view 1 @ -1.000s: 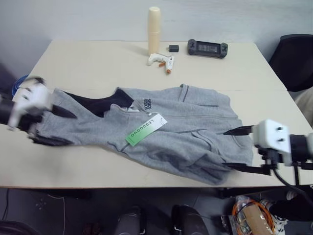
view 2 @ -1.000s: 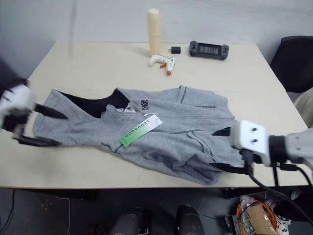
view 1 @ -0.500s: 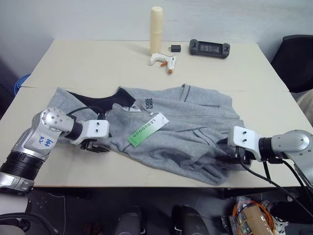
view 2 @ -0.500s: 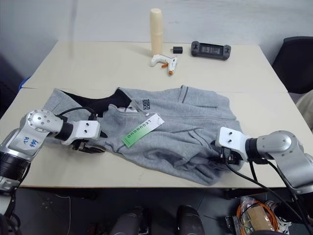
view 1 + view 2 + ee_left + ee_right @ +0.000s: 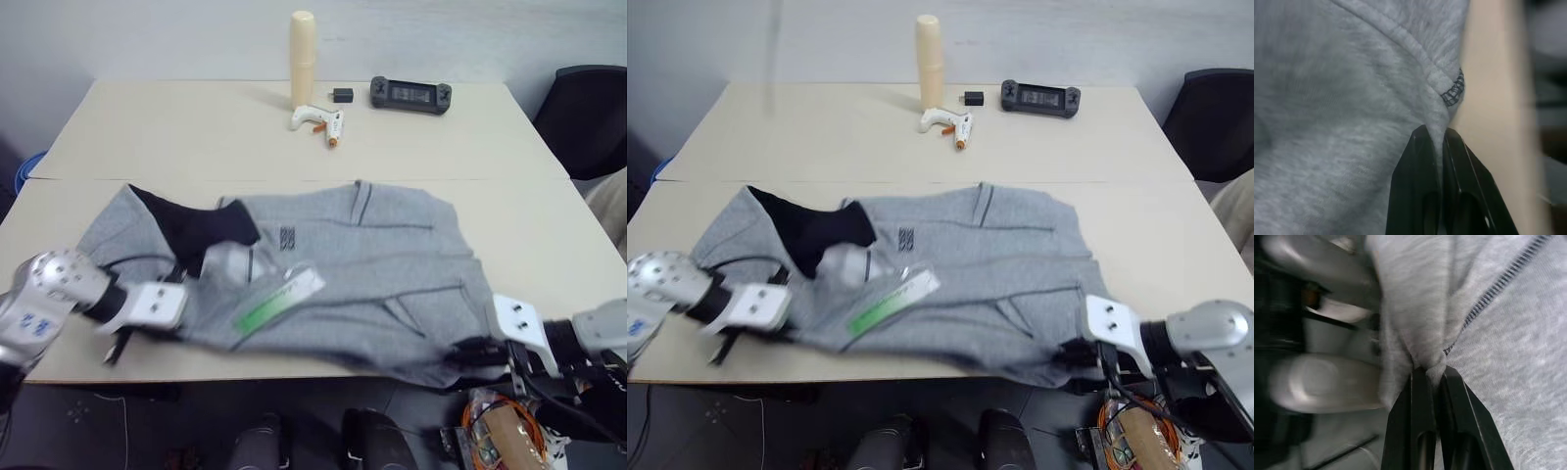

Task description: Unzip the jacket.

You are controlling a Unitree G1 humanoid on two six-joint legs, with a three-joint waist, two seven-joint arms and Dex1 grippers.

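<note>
Even soft light, arms blurred (motion)

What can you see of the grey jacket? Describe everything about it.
The jacket is light grey fleece with a dark navy lining showing at the open collar, darker seams, a small chest logo and a green-and-white hang tag. It lies crumpled across the table's near edge. The left gripper and right gripper each pinch its fabric.

hang tag (image 5: pixel 277 303): blurred, print unreadable | left tool (image 5: pixel 116 345): motion-blurred | chest logo (image 5: pixel 288 236): too small to read
</note>
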